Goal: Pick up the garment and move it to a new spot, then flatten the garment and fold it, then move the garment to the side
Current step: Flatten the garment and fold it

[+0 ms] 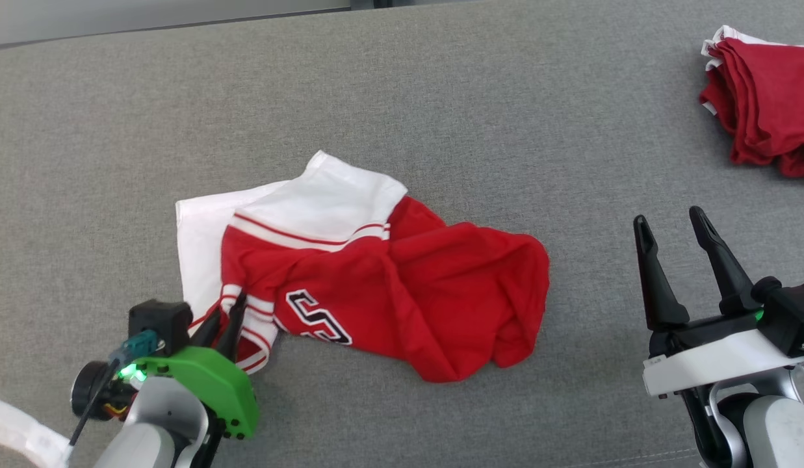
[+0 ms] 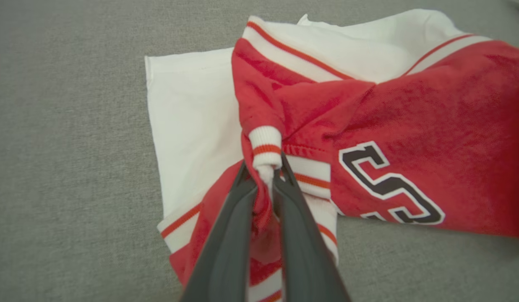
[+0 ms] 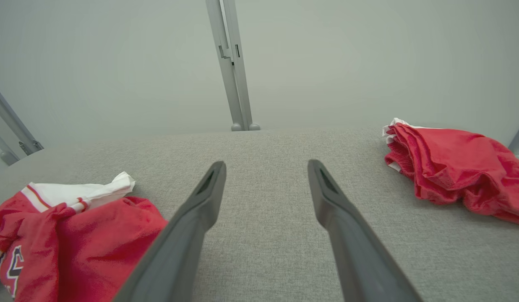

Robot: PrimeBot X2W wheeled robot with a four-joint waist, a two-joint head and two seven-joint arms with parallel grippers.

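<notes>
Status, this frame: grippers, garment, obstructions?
Left gripper shut on striped trim of garment. Right gripper open, off the cloth. Garment crumpled on grey surface. Far right, red pile out of the way.

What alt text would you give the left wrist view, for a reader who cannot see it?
The left gripper pinches the white, red-striped cuff of a crumpled red and white garment between its two dark fingers. The garment lies on a grey fabric surface, with a black, white-edged character on its red part.
</notes>
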